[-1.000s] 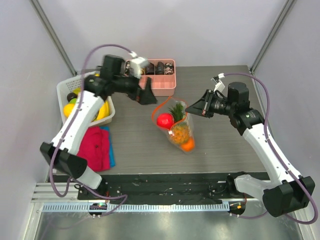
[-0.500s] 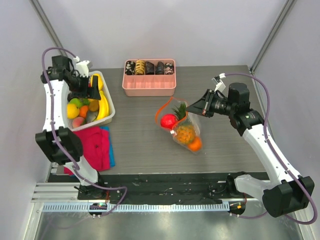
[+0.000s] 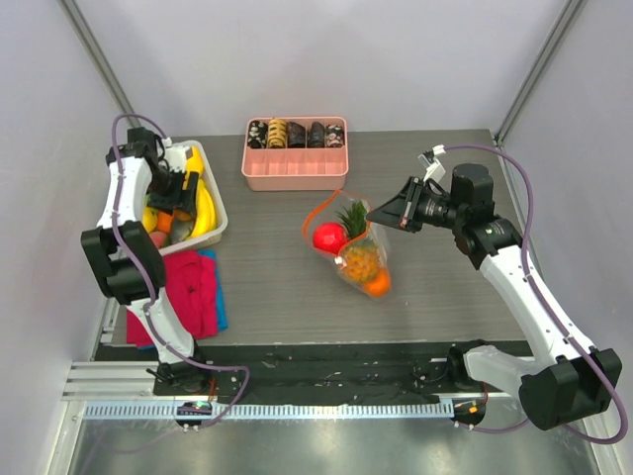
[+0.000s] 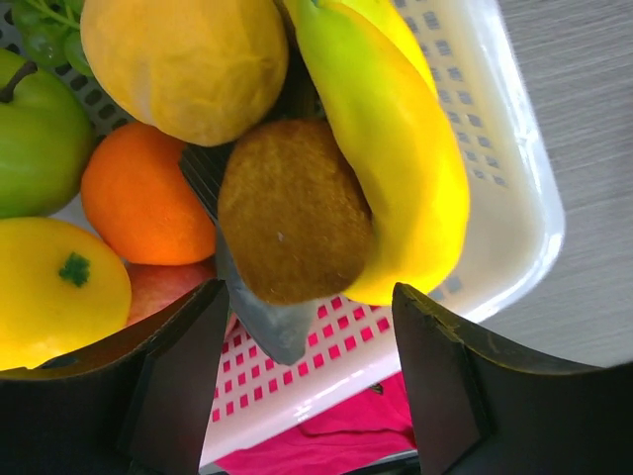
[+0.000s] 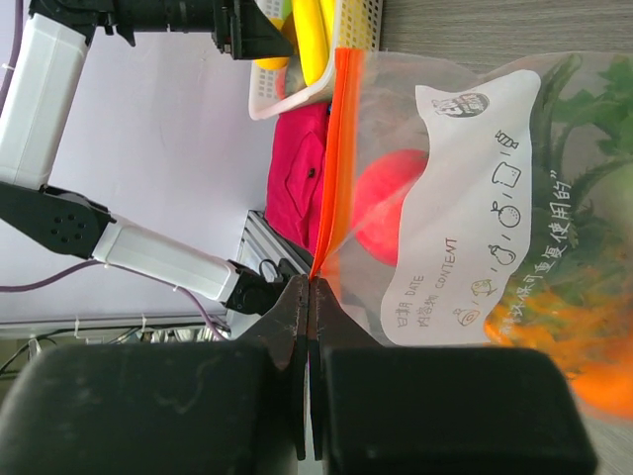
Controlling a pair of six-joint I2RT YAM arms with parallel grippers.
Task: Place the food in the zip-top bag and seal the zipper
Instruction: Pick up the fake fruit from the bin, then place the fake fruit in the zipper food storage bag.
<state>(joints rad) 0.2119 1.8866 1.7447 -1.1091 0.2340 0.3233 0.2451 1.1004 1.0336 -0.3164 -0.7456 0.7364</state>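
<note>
Your right gripper (image 5: 309,287) clamps the zipper (image 5: 337,158); your left gripper (image 4: 309,302) gapes empty over the basket (image 4: 509,198). Loading, probably; centre on the brown fruit (image 4: 292,208)

Middle of the grey desk (image 3: 267,267) is wide open between the white plastic basket (image 3: 222,213) and the clear crinkly zip-top bag (image 3: 379,249). Pink divided tray (image 3: 295,170) blocks the far edge, crumpled red cloth (image 3: 188,292) covers the near-left corner. Left pincer (image 4: 309,302) hangs spread over the basket, brown oval fruit (image 4: 292,213) and yellow banana (image 4: 396,168) packed tight below. Right pincer (image 5: 309,292), pinched on the bag's orange-red zipper strip (image 5: 339,148), takes up that side.
</note>
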